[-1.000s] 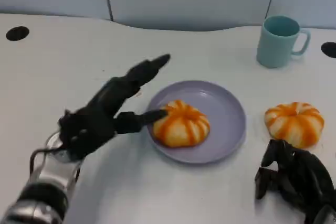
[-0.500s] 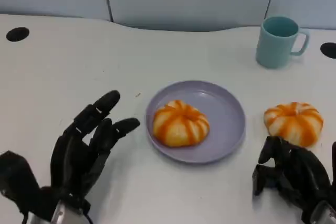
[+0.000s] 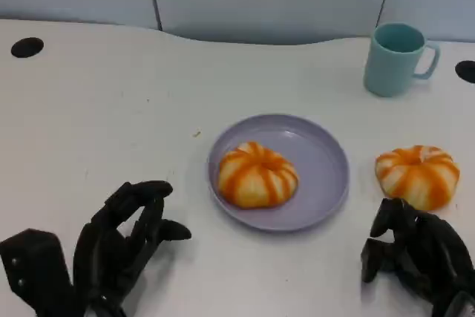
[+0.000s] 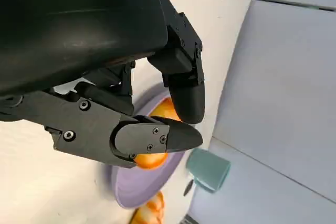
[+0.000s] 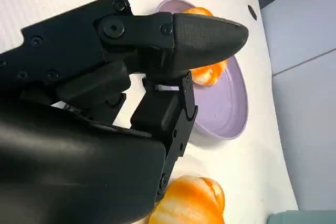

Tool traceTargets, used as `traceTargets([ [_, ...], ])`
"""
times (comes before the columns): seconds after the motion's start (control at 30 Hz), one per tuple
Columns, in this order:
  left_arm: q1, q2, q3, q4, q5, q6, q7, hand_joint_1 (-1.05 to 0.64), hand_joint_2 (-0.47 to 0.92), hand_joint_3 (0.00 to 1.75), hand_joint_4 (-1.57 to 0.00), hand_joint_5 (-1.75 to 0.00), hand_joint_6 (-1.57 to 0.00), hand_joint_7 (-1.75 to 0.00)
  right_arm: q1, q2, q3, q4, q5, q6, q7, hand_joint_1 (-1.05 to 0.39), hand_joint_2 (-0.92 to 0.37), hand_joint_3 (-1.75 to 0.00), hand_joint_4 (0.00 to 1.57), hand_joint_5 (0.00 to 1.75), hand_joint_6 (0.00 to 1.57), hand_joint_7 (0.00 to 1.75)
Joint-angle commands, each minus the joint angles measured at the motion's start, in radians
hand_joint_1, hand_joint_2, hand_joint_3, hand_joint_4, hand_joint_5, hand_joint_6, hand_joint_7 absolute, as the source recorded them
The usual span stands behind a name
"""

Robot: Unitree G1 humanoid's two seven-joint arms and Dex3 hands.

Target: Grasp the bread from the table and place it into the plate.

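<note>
Head view: a lavender plate (image 3: 326, 183) lies at the centre of the white table (image 3: 111, 116). One orange-striped bread (image 3: 257, 174) sits inside the plate, toward its left half. A second bread (image 3: 417, 176) rests on the table to the right of the plate, apart from its rim. A teal mug (image 3: 395, 59) stands at the far right, handle turned outward.

The left hand (image 3: 119, 246) lies at the lower left of the table, well apart from the plate. Its fingers are curled partway in and separated; nothing is held between them, and they touch neither bread nor plate. In the left wrist view the fingers (image 4: 181, 85) are seen reaching toward the plate (image 4: 134, 192), with the bread (image 4: 157, 156) partly hidden behind them and the mug (image 4: 209, 169) beyond.

The right hand (image 3: 415, 254) sits at the lower right, just beside the second bread, its fingers bent downward and holding nothing; whether they touch that bread cannot be told. The right wrist view shows its fingers (image 5: 173, 35) in front of the plate (image 5: 226, 108), with the second bread (image 5: 191, 200) beside the hand's shell.
</note>
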Motion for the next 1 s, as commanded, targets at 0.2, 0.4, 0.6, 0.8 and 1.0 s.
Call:
traceTargets([
  [0.2, 0.013, 0.003, -0.002, -0.009, 0.045, 0.054, 0.059, -0.52, 0.92, 0.48, -0.67, -1.74, -0.45, -1.49, 0.017, -0.023, -0.013, 0.031, -0.006, 0.004, -0.001, -0.45, -0.92, -0.50, 1.21, 1.45, 1.08, 1.38],
  [0.4, 0.008, -0.011, -0.001, -0.007, 0.026, 0.072, 0.045, -0.52, 0.92, 0.47, -0.68, -1.75, -0.43, -1.55, 0.015, -0.030, -0.015, 0.037, -0.013, 0.001, -0.010, -0.45, -0.92, -0.51, 1.22, 1.44, 1.08, 1.38],
  [0.6, -0.015, -0.006, 0.006, 0.027, 0.037, 0.058, 0.051, -0.53, 0.92, 0.44, -0.68, -1.75, -0.45, -1.52, 0.007, -0.025, -0.025, 0.047, -0.008, 0.005, -0.018, -0.44, -0.92, -0.50, 1.19, 1.45, 1.07, 1.39],
  [0.8, -0.040, -0.003, 0.013, 0.063, 0.038, 0.034, 0.047, -0.54, 0.92, 0.44, -0.68, -1.75, -0.45, -1.53, 0.004, -0.032, -0.023, 0.043, -0.015, 0.020, -0.024, -0.44, -0.92, -0.48, 1.18, 1.46, 1.07, 1.39],
  [1.0, -0.041, -0.003, 0.015, 0.069, 0.041, 0.023, 0.040, -0.52, 0.92, 0.45, -0.67, -1.75, -0.43, -1.54, 0.000, -0.031, -0.026, 0.052, -0.011, 0.012, -0.017, -0.44, -0.92, -0.48, 1.19, 1.45, 1.09, 1.37],
])
